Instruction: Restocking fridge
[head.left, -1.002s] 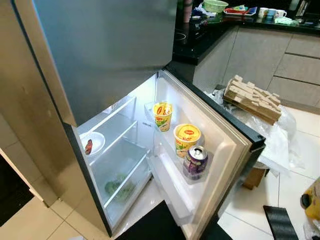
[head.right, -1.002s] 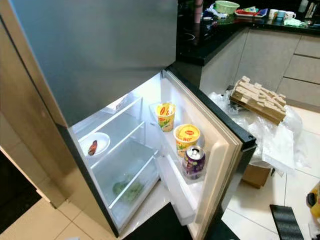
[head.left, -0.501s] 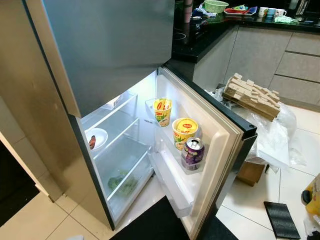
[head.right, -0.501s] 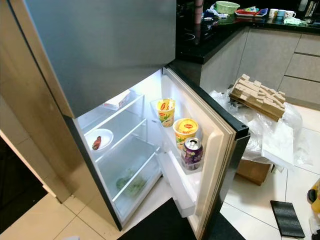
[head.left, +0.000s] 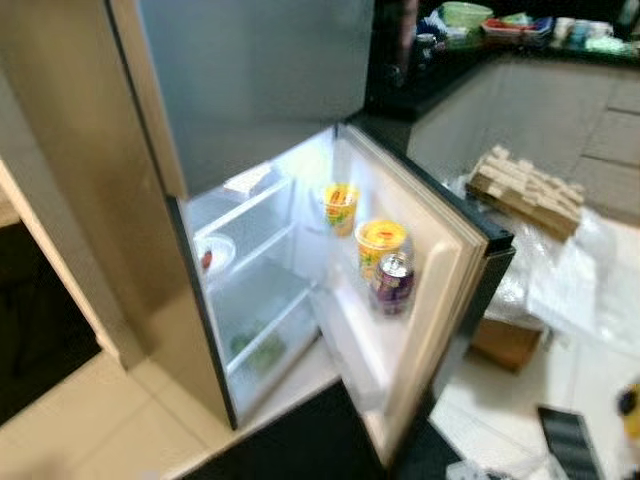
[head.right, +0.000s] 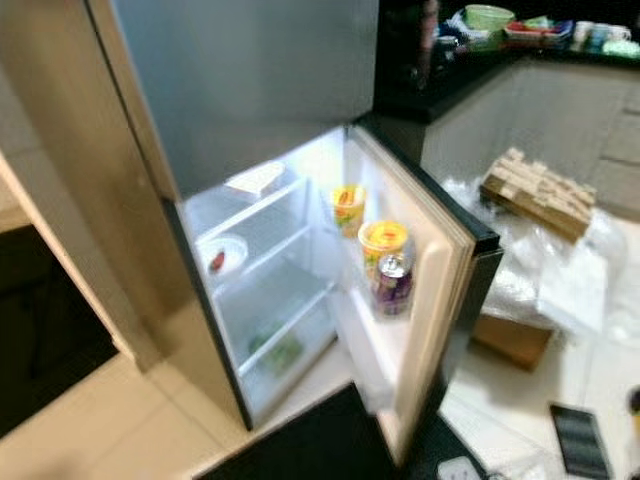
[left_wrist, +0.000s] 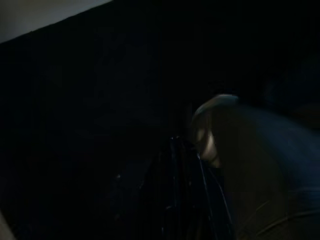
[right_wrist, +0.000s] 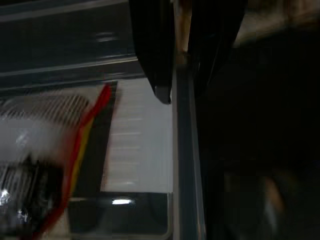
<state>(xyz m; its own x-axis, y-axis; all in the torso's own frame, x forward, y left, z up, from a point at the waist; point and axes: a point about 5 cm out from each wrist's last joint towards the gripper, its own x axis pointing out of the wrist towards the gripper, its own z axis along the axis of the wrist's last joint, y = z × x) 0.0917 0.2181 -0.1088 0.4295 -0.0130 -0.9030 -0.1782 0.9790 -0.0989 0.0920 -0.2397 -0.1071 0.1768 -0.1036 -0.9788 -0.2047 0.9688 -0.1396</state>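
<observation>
The head views had pulled back and swung since half a second earlier, and had blurred, so the fridge (head.left: 250, 150) sat further right and looked smaller; nothing inside it had shifted. Nearest lay a dark mat (head.left: 300, 445) on the pale tiled floor (head.left: 90, 420). The lower fridge door (head.left: 425, 260) stood wide open, swung out toward the robot's right, its tall inner face lit. On its door shelf (head.left: 365, 330) a purple drink can (head.left: 392, 283) stood upright nearest, then a yellow noodle cup (head.left: 378, 243) just behind it, then a second yellow cup (head.left: 340, 205) further back. Inside, the bottom drawer (head.left: 265, 340) held something green, a white plate (head.left: 214, 254) with a small red item lay on a shelf, and a pale packet (head.left: 250, 181) lay on the shelf above. Beyond the door, wooden blocks (head.left: 525, 187) rested on crumpled plastic sheeting (head.left: 575, 290), with a black counter (head.left: 480, 50) of dishes behind. In the right wrist view the right gripper (right_wrist: 182, 75) showed its black fingers (right_wrist: 152, 55) close together, holding the rim of a clear bin. The left wrist view was too dark to tell the left gripper's fingers.
</observation>
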